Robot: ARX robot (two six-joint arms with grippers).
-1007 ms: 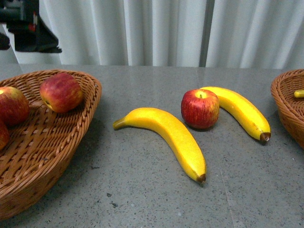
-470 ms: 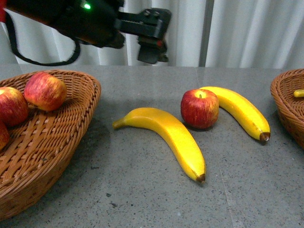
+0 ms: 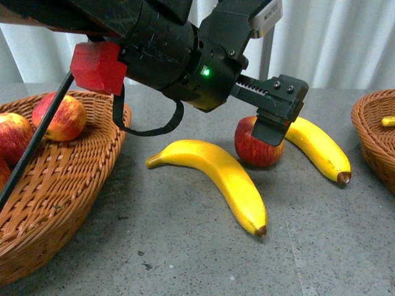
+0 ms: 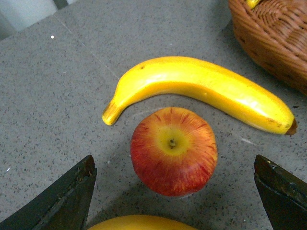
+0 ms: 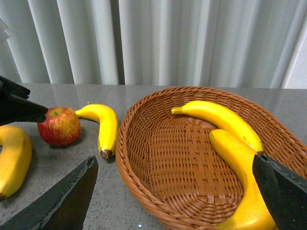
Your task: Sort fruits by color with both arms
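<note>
A red apple stands on the table between two bananas, one nearer and one farther right. My left gripper hangs open just over that apple. In the left wrist view the apple lies stem up between the wide-apart black fingers, with one banana beyond it and the other banana at the frame's edge. My right gripper is open above the right basket, which holds two bananas. The right arm is out of the front view.
A wicker basket at the left holds red apples. The left arm, with its red block and cable, spans the table's upper left. The right basket's rim shows at the far right with a banana tip.
My left arm has swung in from the upper left, over the table, and come down over the lone apple. An apple in the left basket has shifted slightly left.
</note>
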